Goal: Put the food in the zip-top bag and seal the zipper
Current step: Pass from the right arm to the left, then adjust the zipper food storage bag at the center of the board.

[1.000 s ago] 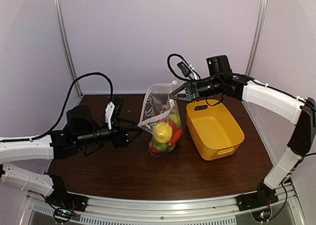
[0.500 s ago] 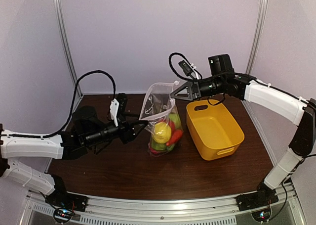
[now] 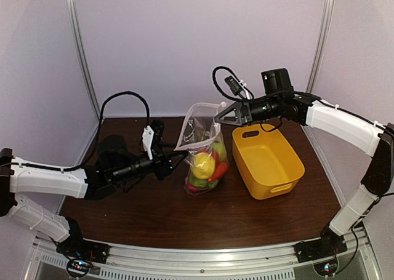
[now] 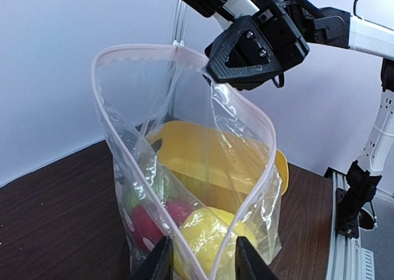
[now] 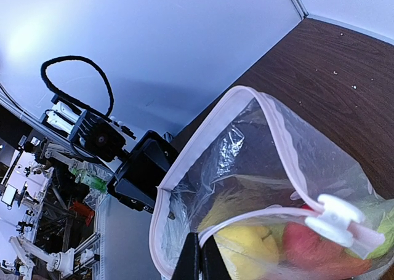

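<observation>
The zip-top bag [image 3: 198, 135] stands upright at mid-table, mouth gaping, with the food [image 3: 205, 165] inside: a yellow piece [image 4: 209, 231], a red one [image 4: 146, 223] and green ones. My right gripper [image 3: 218, 119] is shut on the zipper [image 5: 203, 146] at the far top corner and holds the bag up; its fingertips [image 5: 192, 258] pinch the strip. My left gripper [image 4: 203, 264] is at the bag's near side. Its jaws stand apart, straddling the low end where the two zipper strands [image 4: 126, 144] meet. A white slider [image 5: 335, 220] sits on the zipper.
A yellow plastic basket [image 3: 275, 186] stands right of the bag, close behind it in the left wrist view [image 4: 280, 169]. The purple back wall and metal posts close off the table's far side.
My left arm has reached rightward up to the bag's near edge, and its jaws have narrowed. The right gripper keeps holding the bag's top corner.
</observation>
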